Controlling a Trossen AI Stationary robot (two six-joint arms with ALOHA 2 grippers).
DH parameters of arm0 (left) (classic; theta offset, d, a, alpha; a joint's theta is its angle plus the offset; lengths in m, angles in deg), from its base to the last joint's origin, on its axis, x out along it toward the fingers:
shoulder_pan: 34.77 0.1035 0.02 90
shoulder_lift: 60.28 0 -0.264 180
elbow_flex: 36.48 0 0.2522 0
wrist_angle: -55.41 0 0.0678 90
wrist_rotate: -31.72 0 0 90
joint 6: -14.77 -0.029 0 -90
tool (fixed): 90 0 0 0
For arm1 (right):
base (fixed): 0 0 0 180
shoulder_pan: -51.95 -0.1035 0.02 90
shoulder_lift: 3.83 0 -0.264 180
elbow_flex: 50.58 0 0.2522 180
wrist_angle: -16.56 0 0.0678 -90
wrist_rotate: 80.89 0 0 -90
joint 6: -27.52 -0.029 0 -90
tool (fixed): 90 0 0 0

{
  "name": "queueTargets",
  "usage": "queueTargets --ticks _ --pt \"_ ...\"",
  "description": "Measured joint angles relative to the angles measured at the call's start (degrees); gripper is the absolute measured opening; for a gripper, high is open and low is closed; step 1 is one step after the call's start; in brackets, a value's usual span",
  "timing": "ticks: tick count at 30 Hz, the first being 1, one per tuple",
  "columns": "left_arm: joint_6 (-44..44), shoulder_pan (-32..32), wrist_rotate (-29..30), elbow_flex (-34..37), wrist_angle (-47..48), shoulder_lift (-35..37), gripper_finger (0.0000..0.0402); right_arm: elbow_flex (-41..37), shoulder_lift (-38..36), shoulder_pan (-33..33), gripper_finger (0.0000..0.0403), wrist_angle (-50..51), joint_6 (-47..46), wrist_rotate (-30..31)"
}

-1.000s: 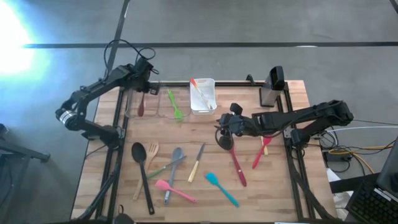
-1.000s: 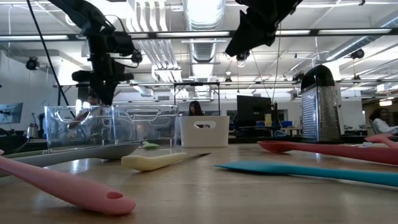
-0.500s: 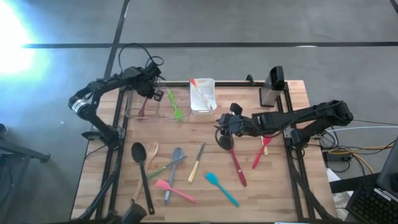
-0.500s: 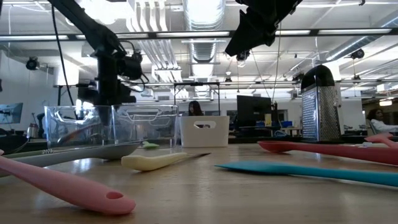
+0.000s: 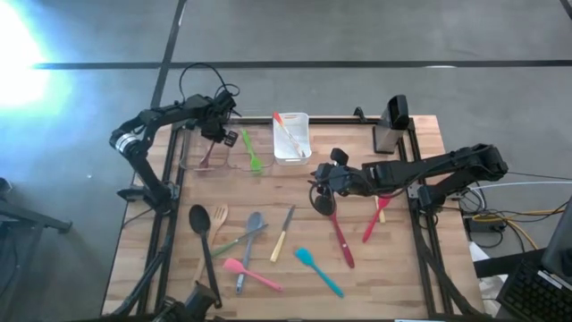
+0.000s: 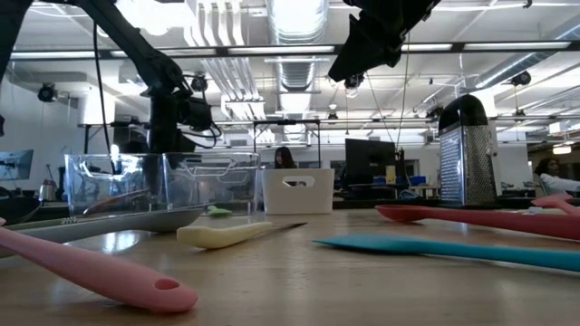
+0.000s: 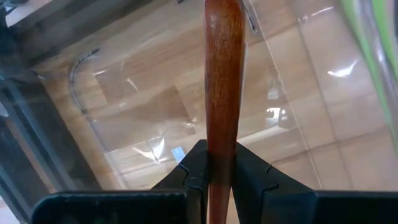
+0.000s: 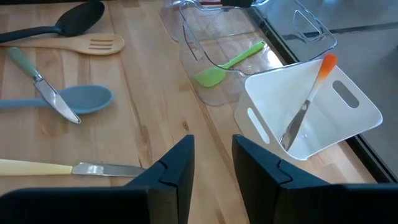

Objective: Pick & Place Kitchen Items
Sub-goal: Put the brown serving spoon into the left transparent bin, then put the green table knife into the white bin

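Since the earlier frame, we log the left gripper, pinching the wooden-handled utensil, shifted over the clear bin; right gripper spread.

Reddish-brown wooden handle, green spatula, white bin, teal spatula, pink spatula, red spatula, all on or above a pale wood-grain table.

The right gripper hangs parted above bare wood — a white bin holds an orange-handled utensil, perhaps a knife, beside a green spatula.
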Motion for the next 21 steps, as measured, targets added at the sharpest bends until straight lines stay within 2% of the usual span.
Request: queueTargets --ticks 6,10,16,21 --pt "-0.31 0.0 0.01 -0.3 -0.01 0.32 0.0127 -0.02 0.0 0.0 0.0113 -0.02 -0.01 0.0" --pt "-1.56 0.0 0.0 -0.3 0.51 0.43 0.0162 -0.02 0.0 0.0 0.0116 0.0 -0.01 0.0" --pt "-1.79 0.0 -0.04 -1.98 4.98 2.97 0.0172 -0.02 0.0 0.0 0.0118 -0.01 -0.01 0.0" --pt "-1.7 -0.64 -2.14 -2.36 4.77 9.84 0.0173 -0.02 0.0 0.0 0.0112 0.0 -1.36 0.0"
